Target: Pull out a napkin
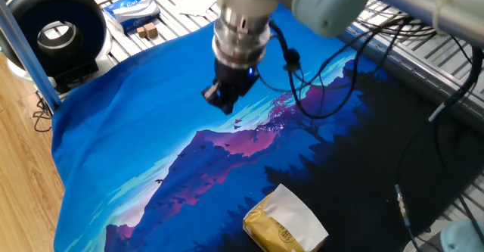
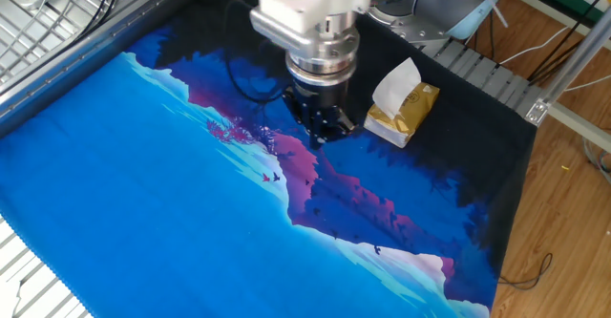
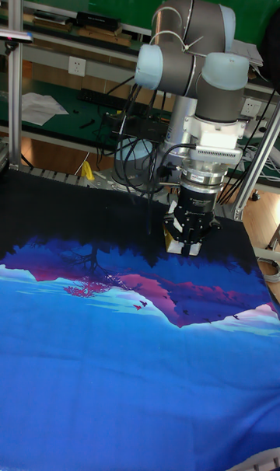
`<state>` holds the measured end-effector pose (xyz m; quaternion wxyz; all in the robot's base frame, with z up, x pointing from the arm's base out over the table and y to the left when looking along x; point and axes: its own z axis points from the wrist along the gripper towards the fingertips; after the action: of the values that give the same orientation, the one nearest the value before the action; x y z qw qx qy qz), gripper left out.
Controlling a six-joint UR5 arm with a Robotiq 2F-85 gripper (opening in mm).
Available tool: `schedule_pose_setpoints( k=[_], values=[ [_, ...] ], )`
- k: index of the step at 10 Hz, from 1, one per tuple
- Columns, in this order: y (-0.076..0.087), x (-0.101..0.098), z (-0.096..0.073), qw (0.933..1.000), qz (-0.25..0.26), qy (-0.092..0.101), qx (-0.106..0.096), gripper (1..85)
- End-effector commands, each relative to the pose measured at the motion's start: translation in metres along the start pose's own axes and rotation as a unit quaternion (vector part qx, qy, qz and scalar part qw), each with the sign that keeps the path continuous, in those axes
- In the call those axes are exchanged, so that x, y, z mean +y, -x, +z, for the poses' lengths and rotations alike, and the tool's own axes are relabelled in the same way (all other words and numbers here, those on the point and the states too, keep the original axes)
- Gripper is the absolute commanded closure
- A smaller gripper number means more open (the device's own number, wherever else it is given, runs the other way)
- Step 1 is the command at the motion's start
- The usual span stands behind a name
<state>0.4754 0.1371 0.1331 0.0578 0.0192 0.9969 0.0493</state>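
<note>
A gold-yellow tissue pack (image 1: 281, 229) lies near the front edge of the printed cloth (image 1: 151, 131). The white napkin (image 1: 291, 201) sticks up out of its top; from the other side I see the napkin (image 2: 395, 84) standing above the pack (image 2: 409, 114). My gripper (image 1: 221, 101) hangs over the middle of the cloth, well short of the pack. In the other fixed view the gripper (image 2: 321, 136) is just left of the pack, its fingers tapering together with nothing between them. In the tall view the gripper (image 3: 188, 244) points straight down.
A blue-and-white packet (image 1: 130, 8) and small wooden blocks (image 1: 147, 31) lie beyond the cloth at the back left. A black round device (image 1: 57, 31) stands at the left edge. Cables (image 1: 401, 184) trail over the dark right part. Metal rails (image 2: 29, 31) border the cloth.
</note>
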Motion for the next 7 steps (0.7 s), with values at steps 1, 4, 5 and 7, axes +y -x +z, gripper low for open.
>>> schedule_pose_setpoints(
  k=[1,4,5,7],
  values=[
    [-0.005,0.017,0.002,0.9993,-0.030,0.023,-0.004,84.7],
    [-0.006,0.017,0.002,0.9984,-0.052,0.024,-0.003,84.7],
    [-0.006,0.007,0.003,0.9984,-0.056,0.003,-0.001,84.7],
    [-0.018,-0.003,0.002,0.9982,-0.056,-0.015,0.017,84.7]
  ],
)
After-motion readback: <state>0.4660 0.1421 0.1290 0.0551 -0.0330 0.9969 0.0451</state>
